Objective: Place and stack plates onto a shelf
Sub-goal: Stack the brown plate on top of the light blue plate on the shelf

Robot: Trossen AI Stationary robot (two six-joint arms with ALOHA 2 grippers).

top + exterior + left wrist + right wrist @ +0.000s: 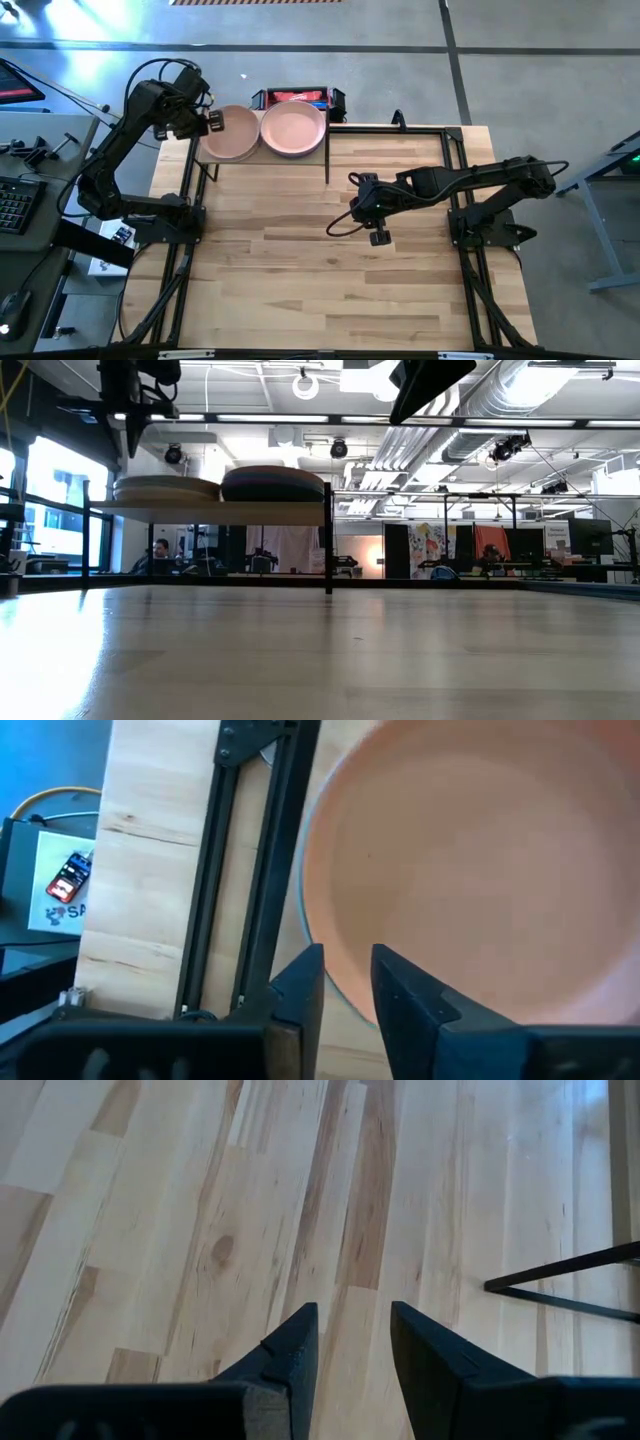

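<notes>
The left hand (213,121) is hovering at the left edge of the shelf (300,160), just beside the rim of the peach plate (231,133). In the left wrist view its two fingers (300,995) are standing a little apart, with a narrow gap between them, and nothing is lying in this gap; the rim of the peach plate (470,870) is showing just past the fingertips, but I cannot tell if a finger is touching it. The right hand (379,236) is hanging over the bare middle of the worktop (300,270), well apart from the shelf, with its fingers (290,1345) partly open and holding nothing. On a paper beside the worktop, seen from the left wrist, the letters 'SA' are showing, but the rest is cut off. The left arm is reaching from its base at the left side toward the far left corner, bent at the elbow. The right arm is stretching from its base at the right side toward the centre, with the hand pointing down. Two stacks of plates are resting side by side on the shelf, the peach one on top at the left and a salmon pink plate (293,128) on top at the right.
</notes>
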